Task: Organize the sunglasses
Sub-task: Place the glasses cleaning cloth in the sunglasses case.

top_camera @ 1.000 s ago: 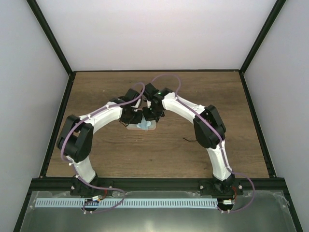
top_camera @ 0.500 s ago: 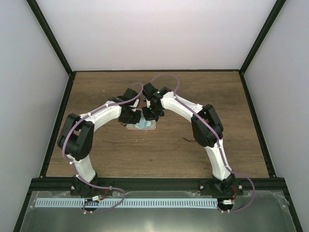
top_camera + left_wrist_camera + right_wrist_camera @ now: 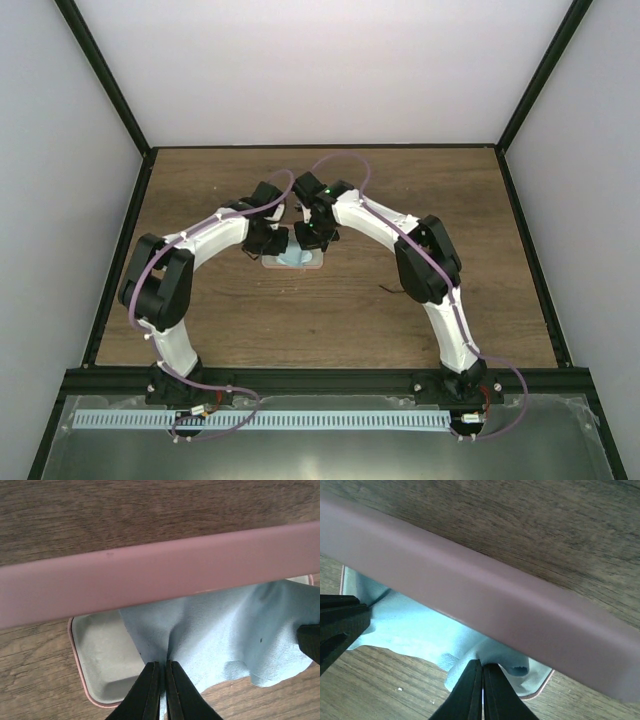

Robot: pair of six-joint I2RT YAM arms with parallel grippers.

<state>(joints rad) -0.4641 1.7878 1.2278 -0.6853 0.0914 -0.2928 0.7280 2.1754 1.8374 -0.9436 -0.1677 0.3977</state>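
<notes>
Sunglasses (image 3: 389,290), one pair, show only as a thin black sliver on the one table (image 3: 470,200), beside the right arm (image 3: 430,265). We count one open pink case (image 3: 97,655) and one blue cloth (image 3: 225,635) draped in it. The left gripper (image 3: 161,669) and right gripper (image 3: 481,669) are each pinched tight on the cloth.

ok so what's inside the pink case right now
The light blue cloth fills most of the case, spilling over its rim, pinched by the left hand and right hand. At one end grey lining shows. Anything under the cloth is hidden.
</notes>
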